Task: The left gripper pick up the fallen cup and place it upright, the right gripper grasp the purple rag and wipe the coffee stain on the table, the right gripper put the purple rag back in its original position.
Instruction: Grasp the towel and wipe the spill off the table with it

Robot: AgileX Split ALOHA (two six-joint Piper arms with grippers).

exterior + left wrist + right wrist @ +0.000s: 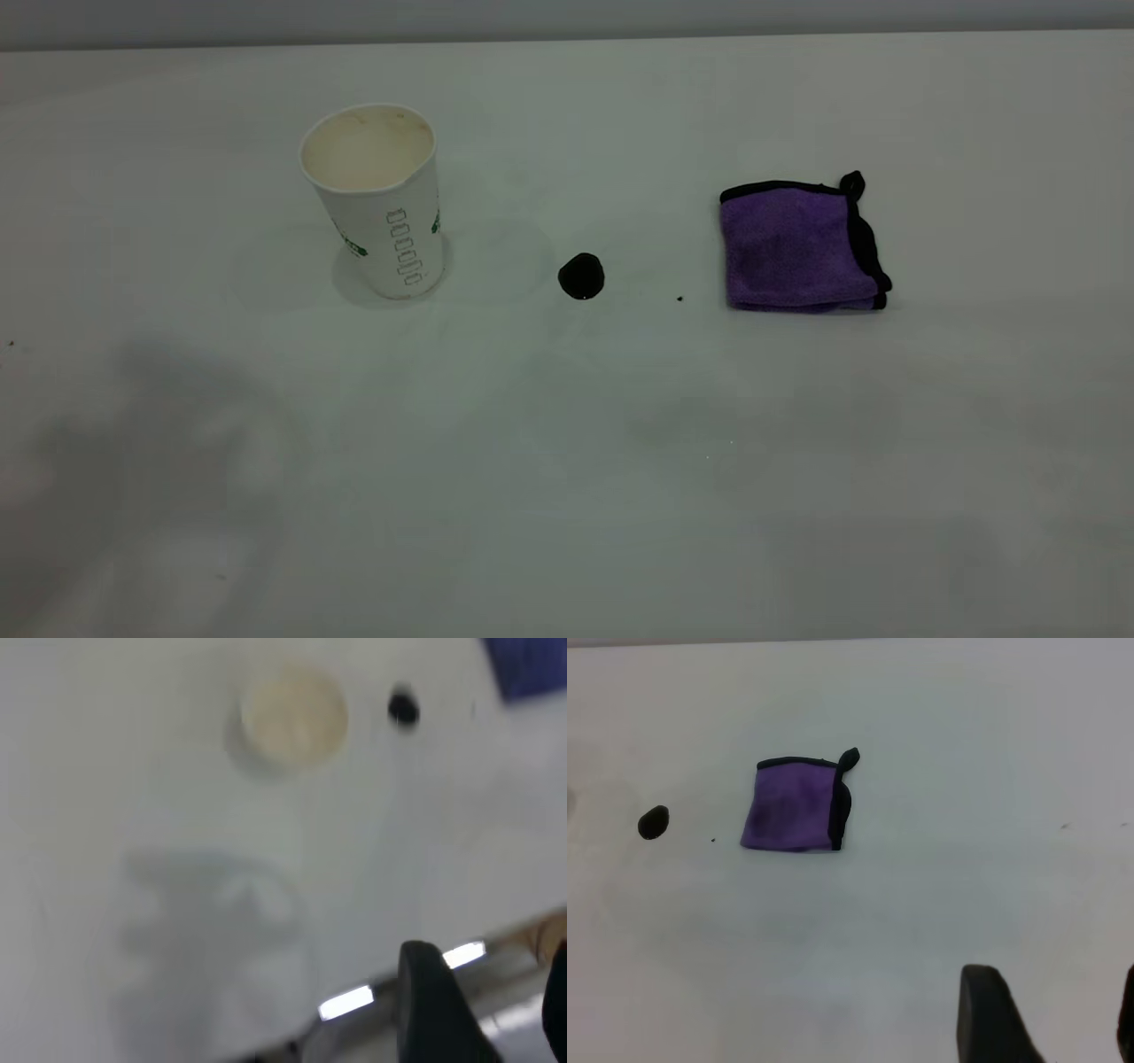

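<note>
The white paper cup stands upright on the table, at left of centre. The black-brown coffee stain lies to its right. The folded purple rag lies flat farther right. Neither gripper shows in the exterior view. In the left wrist view the left gripper is open and empty, high above the table's near side, far from the cup, the stain and the rag. In the right wrist view the right gripper is open and empty, well back from the rag and the stain.
A tiny dark speck lies between the stain and the rag. The table's far edge meets a grey wall. The left wrist view shows the table's near edge with bright strips beyond it. Faint arm shadows fall on the near part of the table.
</note>
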